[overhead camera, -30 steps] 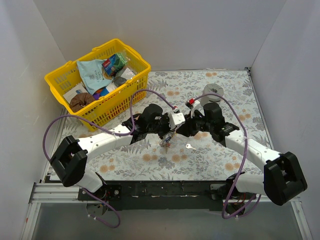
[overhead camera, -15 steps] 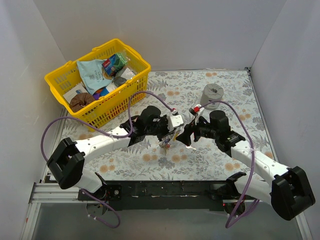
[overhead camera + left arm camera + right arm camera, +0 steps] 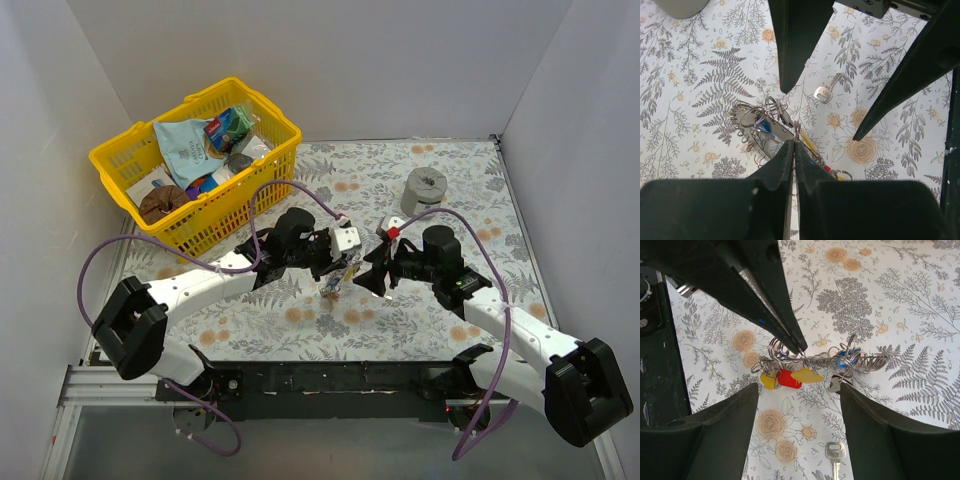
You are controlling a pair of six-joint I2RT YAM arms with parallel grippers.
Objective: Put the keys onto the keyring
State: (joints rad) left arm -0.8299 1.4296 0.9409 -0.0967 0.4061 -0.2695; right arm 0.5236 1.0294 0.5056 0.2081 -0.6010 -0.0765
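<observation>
The keyring stands on edge just above the floral table, a shiny silver ring with wire coils. My left gripper is shut on its rim from above. Keys with yellow, red and blue heads hang from the keyring. A plain silver key lies loose on the table, also seen in the left wrist view. My right gripper is open, with nothing between its fingers. It hangs above the silver key, just right of the keyring. The left gripper and right gripper face each other.
A yellow basket full of packets stands at the back left. A grey cylindrical roll stands at the back right, behind the right arm. White walls close in the table on three sides. Purple cables arch over both arms.
The right gripper has opened and drawn back a little from the left gripper, toward the near right. The left gripper still holds the keyring and has shifted slightly left.
</observation>
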